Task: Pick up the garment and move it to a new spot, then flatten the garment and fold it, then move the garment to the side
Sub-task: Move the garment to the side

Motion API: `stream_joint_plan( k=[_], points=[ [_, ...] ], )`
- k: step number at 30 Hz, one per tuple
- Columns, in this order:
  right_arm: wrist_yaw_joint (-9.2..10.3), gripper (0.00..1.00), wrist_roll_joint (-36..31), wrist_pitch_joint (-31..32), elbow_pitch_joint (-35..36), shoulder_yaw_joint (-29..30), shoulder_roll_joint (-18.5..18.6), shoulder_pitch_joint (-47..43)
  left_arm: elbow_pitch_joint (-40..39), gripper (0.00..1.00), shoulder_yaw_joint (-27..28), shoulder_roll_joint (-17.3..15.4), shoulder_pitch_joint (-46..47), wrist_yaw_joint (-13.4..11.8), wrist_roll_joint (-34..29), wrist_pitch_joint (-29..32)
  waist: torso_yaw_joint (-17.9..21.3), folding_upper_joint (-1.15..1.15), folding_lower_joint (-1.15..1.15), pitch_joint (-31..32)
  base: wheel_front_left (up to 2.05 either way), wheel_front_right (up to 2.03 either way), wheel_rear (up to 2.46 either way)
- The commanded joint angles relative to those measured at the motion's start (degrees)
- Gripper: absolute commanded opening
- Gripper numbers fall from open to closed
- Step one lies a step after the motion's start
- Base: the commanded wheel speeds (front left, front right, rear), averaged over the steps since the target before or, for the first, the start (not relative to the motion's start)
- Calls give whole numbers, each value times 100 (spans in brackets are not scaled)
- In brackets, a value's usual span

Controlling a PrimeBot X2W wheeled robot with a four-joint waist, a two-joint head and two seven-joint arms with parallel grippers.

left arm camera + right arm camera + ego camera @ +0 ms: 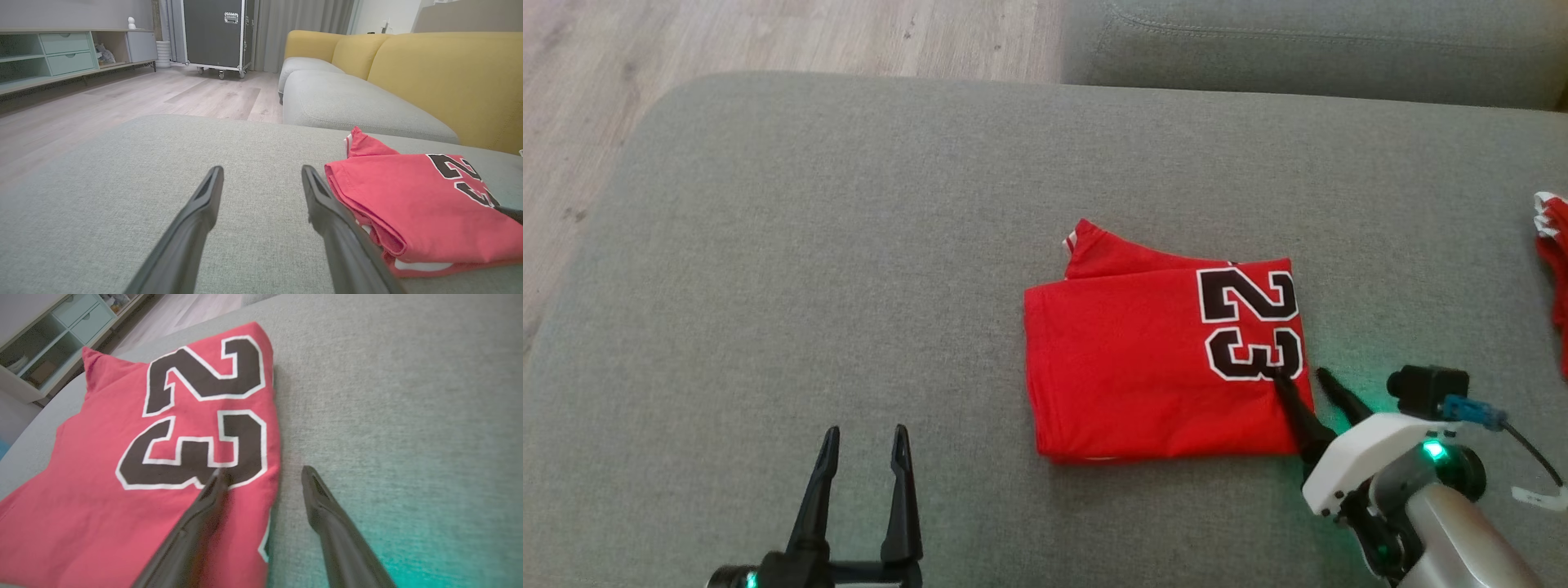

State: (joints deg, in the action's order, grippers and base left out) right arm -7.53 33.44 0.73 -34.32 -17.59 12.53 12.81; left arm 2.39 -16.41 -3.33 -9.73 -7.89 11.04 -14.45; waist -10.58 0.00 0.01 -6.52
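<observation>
The garment (pixel 1152 367) is a red jersey with a black "23", folded into a rough square on the grey cushion (pixel 849 245). My right gripper (pixel 1298 377) stands open astride the garment's right edge: one finger over the number, the other over bare cushion. The right wrist view shows the same, with the garment (pixel 122 457) under the left finger (pixel 212 490) and my right gripper (pixel 263 473) straddling the edge. My left gripper (pixel 866 441) is open near the front edge, left of the garment. In the left wrist view the garment (pixel 416 204) lies just right of my left gripper (pixel 261 173).
Another red and white cloth (pixel 1553 269) pokes in at the far right edge. A second grey cushion (pixel 1298 41) lies beyond, with yellow backrests (pixel 449 73). Wooden floor (pixel 727 37) runs past the cushion's left and far sides. A black wheeled case (pixel 216 32) and a low shelf unit (pixel 61 53) stand across the room.
</observation>
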Motion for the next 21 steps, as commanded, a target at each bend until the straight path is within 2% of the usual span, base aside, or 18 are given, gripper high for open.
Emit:
stream_joint_plan(
  k=[1,2,7,13,14,21],
  points=[
    [4,16,71,64,60,-151,16,174,-195,100,154,46,196,-26,21,-55,-1,0,-1,-8,0,0,0],
    [4,0,93,68,24,-155,26,205,-198,100,146,46,194,-3,60,-55,7,0,-1,-12,0,0,0],
    [4,0,129,-83,35,-74,192,390,-292,100,194,46,174,45,169,-55,188,0,-1,-67,0,0,0],
    [4,0,-44,57,254,90,788,761,-557,100,221,46,259,278,326,-55,552,0,-1,-274,0,0,0],
    [4,0,-44,57,254,90,788,761,-557,100,221,46,259,278,326,-55,552,0,-1,-274,0,0,0],
    [4,0,-249,467,842,545,1781,1248,-628,100,207,46,498,417,383,-55,972,0,-1,-611,0,0,0]
  ],
)
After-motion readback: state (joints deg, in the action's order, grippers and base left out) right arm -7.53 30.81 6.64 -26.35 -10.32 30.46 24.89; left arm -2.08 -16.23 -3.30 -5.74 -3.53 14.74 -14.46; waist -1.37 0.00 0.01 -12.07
